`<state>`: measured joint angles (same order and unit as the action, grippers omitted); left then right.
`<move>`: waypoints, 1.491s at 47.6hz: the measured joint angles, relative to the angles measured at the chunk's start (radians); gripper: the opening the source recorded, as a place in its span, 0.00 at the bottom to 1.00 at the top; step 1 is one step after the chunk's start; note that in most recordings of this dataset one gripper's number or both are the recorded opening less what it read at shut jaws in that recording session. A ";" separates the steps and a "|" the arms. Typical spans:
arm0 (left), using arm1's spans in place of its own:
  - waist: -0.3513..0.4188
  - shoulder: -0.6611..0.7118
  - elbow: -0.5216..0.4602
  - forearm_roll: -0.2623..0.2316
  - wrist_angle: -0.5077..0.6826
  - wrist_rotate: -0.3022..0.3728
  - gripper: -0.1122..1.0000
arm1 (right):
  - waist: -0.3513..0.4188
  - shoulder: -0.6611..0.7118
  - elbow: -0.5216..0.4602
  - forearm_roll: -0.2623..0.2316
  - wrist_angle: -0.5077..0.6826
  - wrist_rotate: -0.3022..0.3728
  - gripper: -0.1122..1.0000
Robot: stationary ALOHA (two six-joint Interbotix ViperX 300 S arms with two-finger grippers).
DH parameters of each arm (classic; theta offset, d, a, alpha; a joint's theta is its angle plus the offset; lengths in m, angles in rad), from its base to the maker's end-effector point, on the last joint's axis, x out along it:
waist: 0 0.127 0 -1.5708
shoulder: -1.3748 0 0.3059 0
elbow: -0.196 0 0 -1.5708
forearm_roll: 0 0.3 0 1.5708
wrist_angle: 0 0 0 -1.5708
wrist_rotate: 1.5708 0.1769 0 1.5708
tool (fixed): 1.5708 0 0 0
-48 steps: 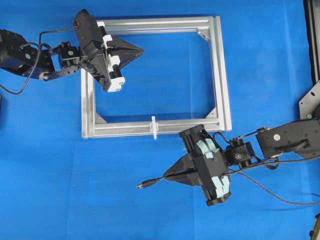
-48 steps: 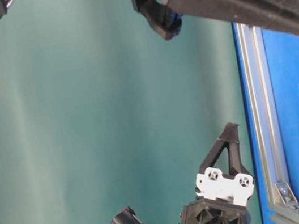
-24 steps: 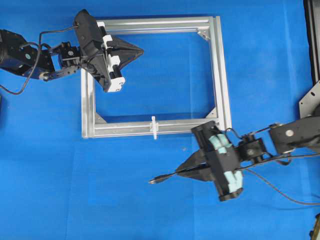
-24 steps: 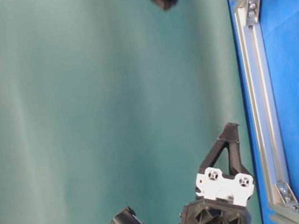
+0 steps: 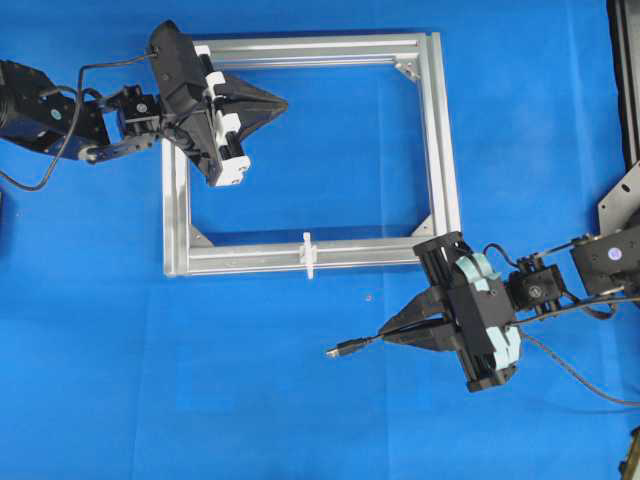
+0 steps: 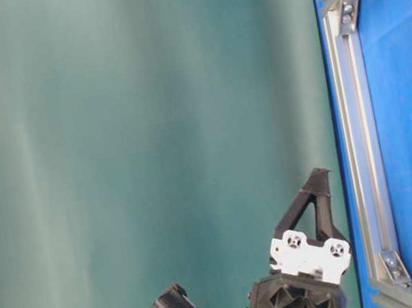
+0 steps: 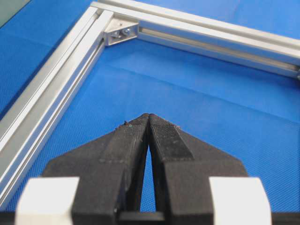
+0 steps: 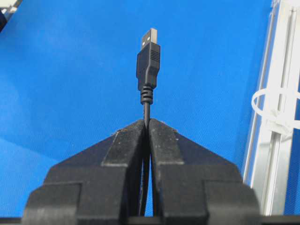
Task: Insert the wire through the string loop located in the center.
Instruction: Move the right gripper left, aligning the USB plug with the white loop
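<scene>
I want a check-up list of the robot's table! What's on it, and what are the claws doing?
Surface: blue cloth table cover, smooth.
Job's things: long thin black wire with a USB plug tip, pointing out over the cloth, outside the frame. Small white string loop sits on the near bar of the silver aluminium rectangular frame; nothing threaded through it.
Clutter: one tiny dark speck on the cloth.
Grippers: right gripper has jaws shut on the wire behind the plug. Left gripper has jaws shut, empty, above the frame's corner area.
Cables: black arm cable by the left arm.
Surroundings: teal backdrop.
</scene>
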<state>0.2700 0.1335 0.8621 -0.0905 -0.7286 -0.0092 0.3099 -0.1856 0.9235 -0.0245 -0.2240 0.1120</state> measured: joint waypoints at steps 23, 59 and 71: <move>-0.002 0.002 0.000 0.000 0.002 0.000 0.10 | -0.009 0.000 0.000 0.000 0.000 0.000 0.08; 0.000 0.002 0.000 0.002 0.002 -0.002 0.10 | -0.233 0.002 0.034 0.000 0.044 0.000 0.08; -0.002 0.000 0.000 0.002 0.002 -0.002 0.10 | -0.239 0.006 0.035 0.000 0.044 0.000 0.08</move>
<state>0.2684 0.1335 0.8621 -0.0890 -0.7271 -0.0107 0.0706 -0.1795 0.9587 -0.0245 -0.1795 0.1120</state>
